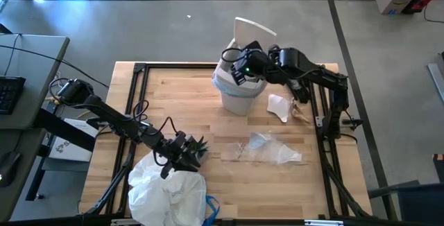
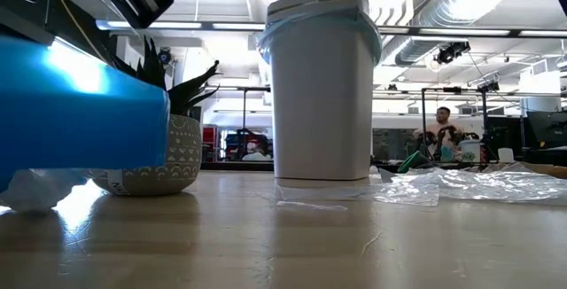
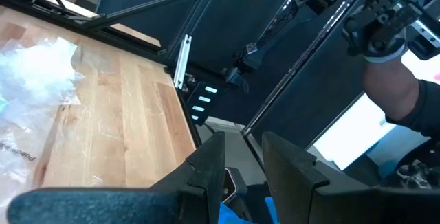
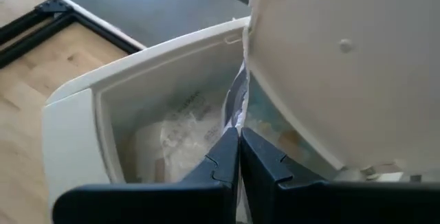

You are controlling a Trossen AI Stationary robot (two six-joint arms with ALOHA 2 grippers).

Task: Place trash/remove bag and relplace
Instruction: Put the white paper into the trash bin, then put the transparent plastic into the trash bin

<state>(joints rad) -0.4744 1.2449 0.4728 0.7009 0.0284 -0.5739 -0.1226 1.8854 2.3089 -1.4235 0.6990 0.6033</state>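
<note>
**Right jaws pinch the liner at the bin's rim; left jaws idle by the plant**

At the left near corner of the tabletop [image 1: 208,94] lies a bulging white bag [image 1: 168,195] with a strip of blue at its edge, crumpled and full-looking. Just behind it stands the small green spiky plant [image 1: 194,148] in its patterned pot. The left gripper [image 1: 179,155] hovers right by the plant, above the white bag; its jaws stand a little apart with nothing between them, as the left wrist view shows, looking past the two dark fingers [image 3: 206,165] toward the tabletop's edge and the dark frame beyond.

Further right, near the middle, a clear crinkled plastic wrapper [image 1: 272,148] lies flat on the wood, well apart from both grippers. Beyond it, a white paper scrap [image 1: 279,106] and a brown crumpled piece [image 1: 300,112] lie just beside the white bin [image 1: 238,93], on its right.

The bin stands at the far side, its flap lid [image 1: 254,28] tipped up. A thin, pale bluish translucent bag [image 2: 321,14] lines it, its crinkled edge folded over the rim. The right gripper [image 1: 238,65] sits at the bin's mouth. Its jaws are closed tight, and in the right wrist view a fold of the liner [image 4: 236,104] appears to be caught between them at the rim, though the pinch itself is hard to make out. Inside the bin, pale crumpled trash [image 4: 180,136] rests low down, below the jaws
</note>
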